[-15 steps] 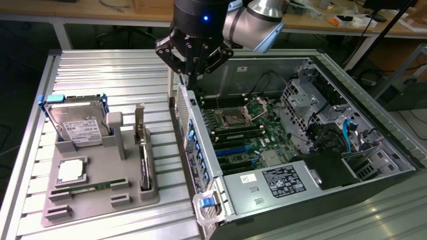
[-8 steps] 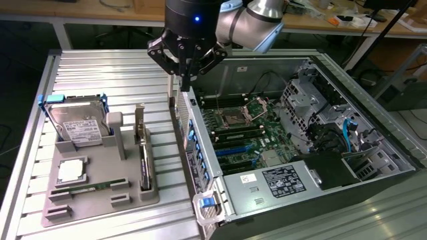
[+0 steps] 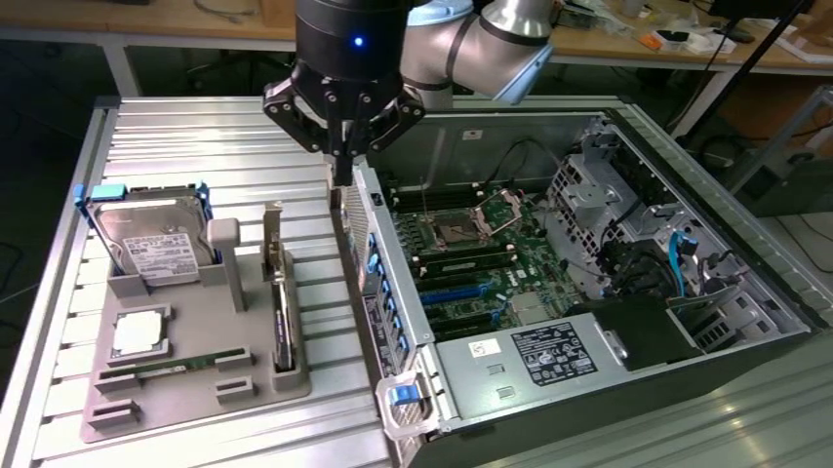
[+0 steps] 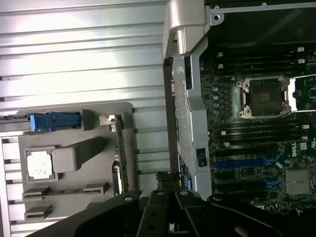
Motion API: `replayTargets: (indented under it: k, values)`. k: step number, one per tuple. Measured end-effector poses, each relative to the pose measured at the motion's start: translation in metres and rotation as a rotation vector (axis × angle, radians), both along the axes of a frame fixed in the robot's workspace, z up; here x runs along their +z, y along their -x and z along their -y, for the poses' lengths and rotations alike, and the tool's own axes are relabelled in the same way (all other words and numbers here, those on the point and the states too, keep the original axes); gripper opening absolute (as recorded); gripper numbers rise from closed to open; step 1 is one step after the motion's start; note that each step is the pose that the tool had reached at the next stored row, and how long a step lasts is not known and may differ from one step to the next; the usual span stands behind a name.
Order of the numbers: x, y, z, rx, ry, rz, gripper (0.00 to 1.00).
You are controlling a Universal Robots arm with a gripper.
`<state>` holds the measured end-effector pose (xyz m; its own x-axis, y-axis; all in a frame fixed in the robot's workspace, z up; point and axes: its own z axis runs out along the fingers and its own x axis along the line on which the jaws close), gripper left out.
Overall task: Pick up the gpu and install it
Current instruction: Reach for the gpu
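The gripper hangs over the rear wall of the open computer case. Its fingers look drawn together to a point and have hold of nothing. In the exterior view the gpu is near it, at about 7 o'clock, standing on its long edge in a slot of the grey holder. The wrist view sees the gpu edge-on as a thin strip. I judge the card light and stiff but fragile: the bare circuit face and the fan are poor places to squeeze. The free top edge, pinched across the card's thin width, looks the soundest hold, and smooth board may slip if gripped lightly. At 8 o'clock from the gripper a hard drive stands in the same holder, with a square processor and a memory stick lying lower down. At 4 o'clock the motherboard shows blue slots. Everything rests on a ribbed metal table. Workbenches stand behind at 12 o'clock.
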<state>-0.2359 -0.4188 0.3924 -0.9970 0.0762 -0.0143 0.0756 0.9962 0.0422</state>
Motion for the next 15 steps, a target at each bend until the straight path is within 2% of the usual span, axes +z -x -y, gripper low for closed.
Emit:
replayTargets:
  k: [9,11,15]
  values:
    - [0.0000,0.014,0.0136,0.000,0.0000,0.0000,0.11]
    - [0.0000,0.019,0.0179,0.000,0.0001,0.0000,0.11]
    - [0.0000,0.027,0.0228,0.000,0.0002,-0.0001,0.11]
